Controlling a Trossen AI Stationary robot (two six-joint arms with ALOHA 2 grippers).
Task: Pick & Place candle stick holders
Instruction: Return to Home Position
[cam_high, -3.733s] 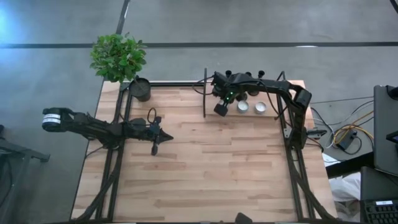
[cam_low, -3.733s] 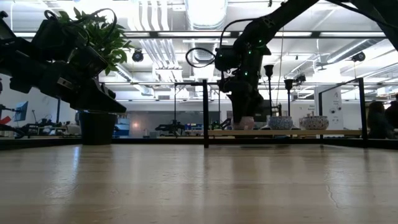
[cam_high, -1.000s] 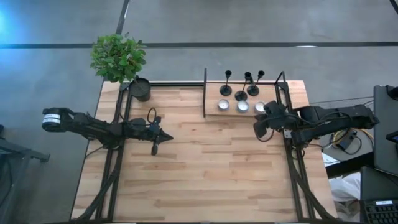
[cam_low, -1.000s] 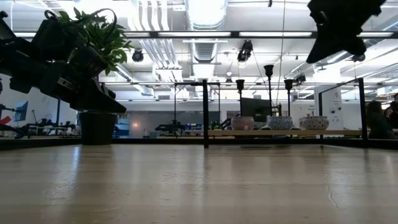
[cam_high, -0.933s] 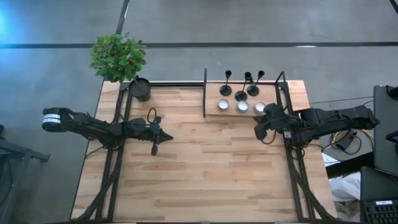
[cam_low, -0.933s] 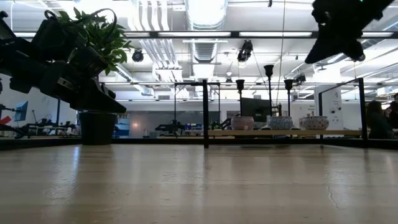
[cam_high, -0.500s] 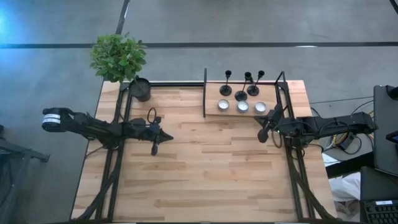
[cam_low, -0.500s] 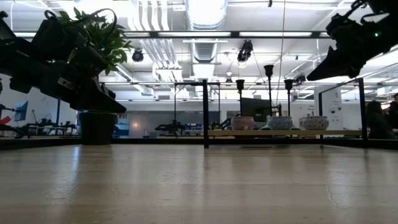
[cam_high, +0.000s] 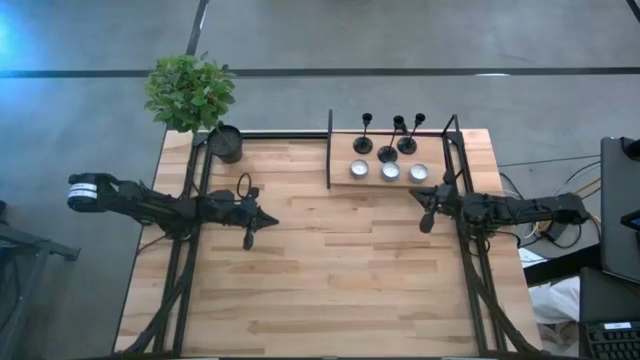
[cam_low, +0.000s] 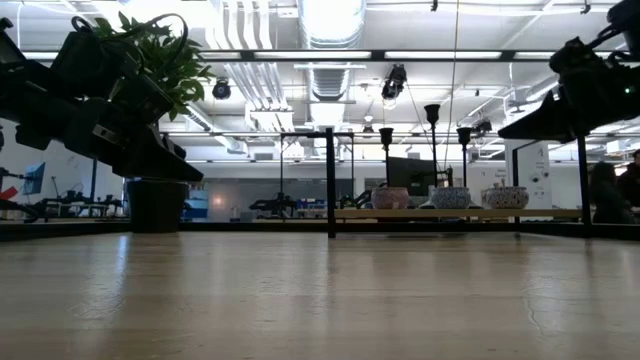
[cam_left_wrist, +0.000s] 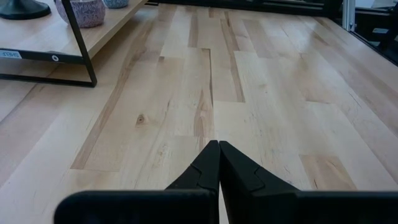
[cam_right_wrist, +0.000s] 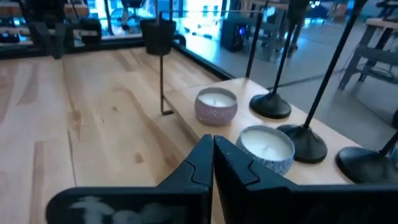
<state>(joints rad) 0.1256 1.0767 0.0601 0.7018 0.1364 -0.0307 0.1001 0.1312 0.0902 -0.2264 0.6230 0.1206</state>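
From above, the left hand (cam_high: 268, 220) and right hand (cam_high: 428, 220) are hovering over the bare wooden tabletop (cam_high: 330, 280). Three holders (cam_high: 388, 150) are standing on the shelf (cam_high: 480, 140) just beyond the right hand, behind three candles (cam_high: 390, 171).

At table level, ceiling lights (cam_low: 330, 15) are glowing overhead.

In the wrist views, each hand's fingers (cam_left_wrist: 208, 171) (cam_right_wrist: 202, 158) are pressing together, holding nothing.
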